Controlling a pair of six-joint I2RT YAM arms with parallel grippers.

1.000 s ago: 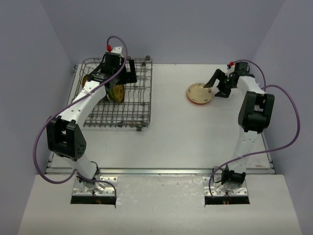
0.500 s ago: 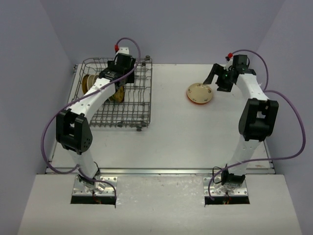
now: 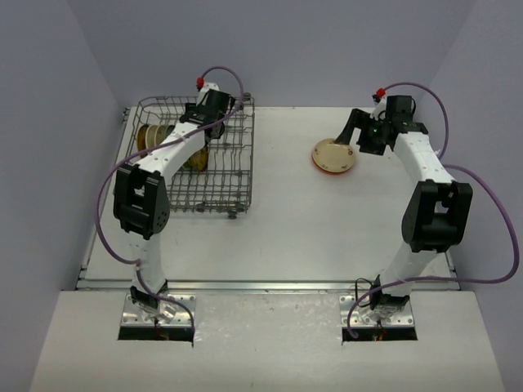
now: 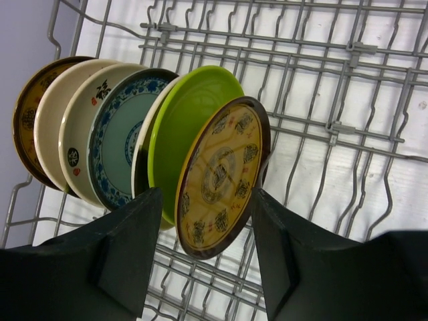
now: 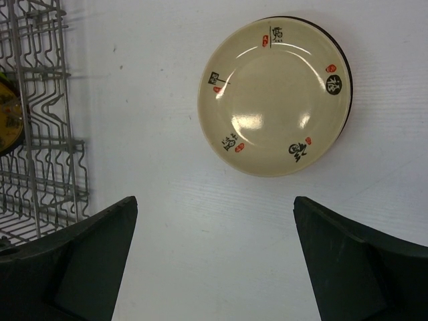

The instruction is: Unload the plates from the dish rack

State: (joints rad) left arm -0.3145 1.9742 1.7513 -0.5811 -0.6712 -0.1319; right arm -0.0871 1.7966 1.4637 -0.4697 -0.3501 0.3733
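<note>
Rack (image 4: 351, 48): plates (image 4: 120, 134) stood on edge in a row.
Left gripper (image 4: 207, 194): set astride brown plate (image 4: 221, 177); clamped or not cannot be told.
Right gripper (image 5: 215, 200): spread wide over beige plate (image 5: 274, 97) on table (image 5: 200, 267).

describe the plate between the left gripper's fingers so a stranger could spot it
In the wire dish rack at the table's far left, a row of plates stands on edge. Pick the yellow plate at the end beside the lime green plate: dark brown rim, round medallions, where its neighbour is plain.
</note>
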